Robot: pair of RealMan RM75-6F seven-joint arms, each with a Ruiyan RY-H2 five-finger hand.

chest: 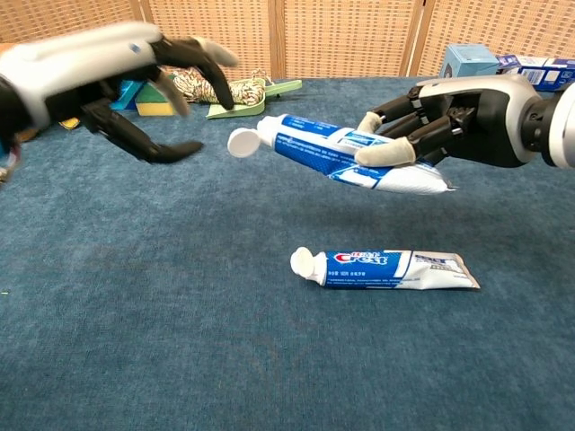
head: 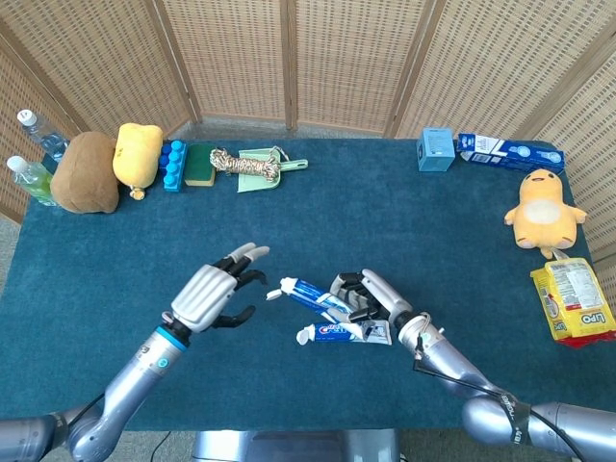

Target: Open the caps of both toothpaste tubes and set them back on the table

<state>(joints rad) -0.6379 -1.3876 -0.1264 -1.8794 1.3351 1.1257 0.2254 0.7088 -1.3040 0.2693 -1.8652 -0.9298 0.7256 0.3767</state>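
My right hand (chest: 449,121) (head: 371,298) holds a blue-and-white toothpaste tube (chest: 350,162) (head: 313,295) above the table, nozzle pointing left, its white flip cap (chest: 243,142) hanging open. A second toothpaste tube (chest: 386,268) (head: 337,333) lies flat on the blue cloth below it, its cap (chest: 305,263) also flipped open. My left hand (chest: 117,85) (head: 210,294) is open and empty, fingers spread, a short way left of the held tube's cap and blurred in the chest view.
Along the back edge sit a brown plush (head: 85,173), yellow plush (head: 137,154), blue blocks (head: 172,165), sponge (head: 200,164), rope on a green dustpan (head: 255,164), and bottles (head: 34,178). A blue box (head: 435,149), toothbrush pack (head: 508,152), duck plush (head: 543,212) and snack bag (head: 576,300) stand on the right.
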